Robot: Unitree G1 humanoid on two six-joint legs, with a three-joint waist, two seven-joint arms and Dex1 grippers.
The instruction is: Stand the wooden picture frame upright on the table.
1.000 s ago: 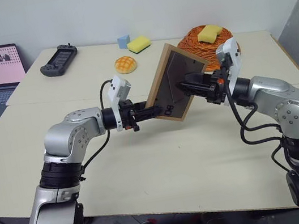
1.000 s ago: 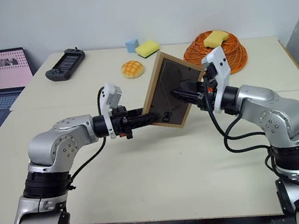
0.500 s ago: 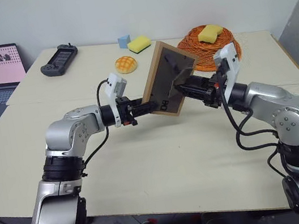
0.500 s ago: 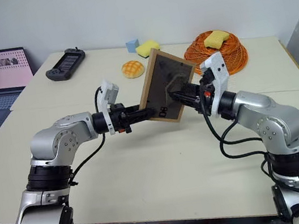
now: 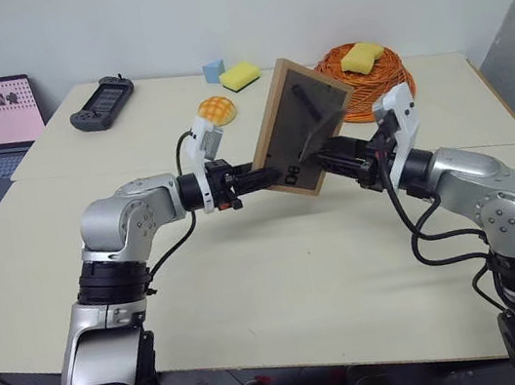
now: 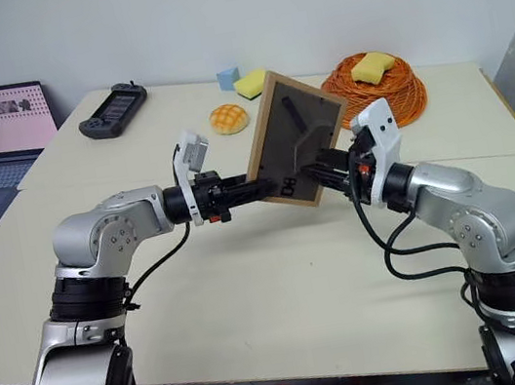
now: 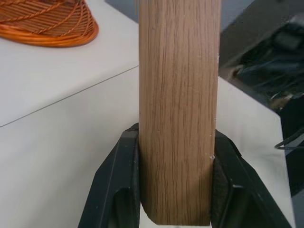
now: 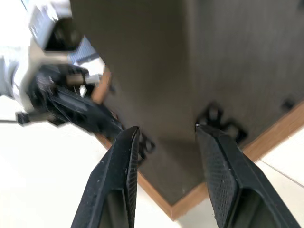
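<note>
Both arms reach inward, level. The left claw [image 5: 253, 176] clamps the picture frame [image 5: 301, 126] by its edge; the right claw [image 8: 166, 137], fingers parted, faces the frame's dark back.

I saw the wooden picture frame [image 5: 300, 126] in light oak grain around a dark brown backing, over a cream counter [image 5: 283, 287]. The basket [image 5: 363, 84] was orange weave, the sponges [image 5: 239, 76] yellow.

Both arms reach inward over the desk [image 5: 282, 277] and meet at the frame [image 5: 302, 106]. The left claw [image 7: 175, 190] points right, its fingers [image 7: 121, 185] clamped on the frame's wooden edge. The right claw [image 8: 166, 142] points left, fingers [image 8: 218, 166] parted at the frame's dark back.
</note>
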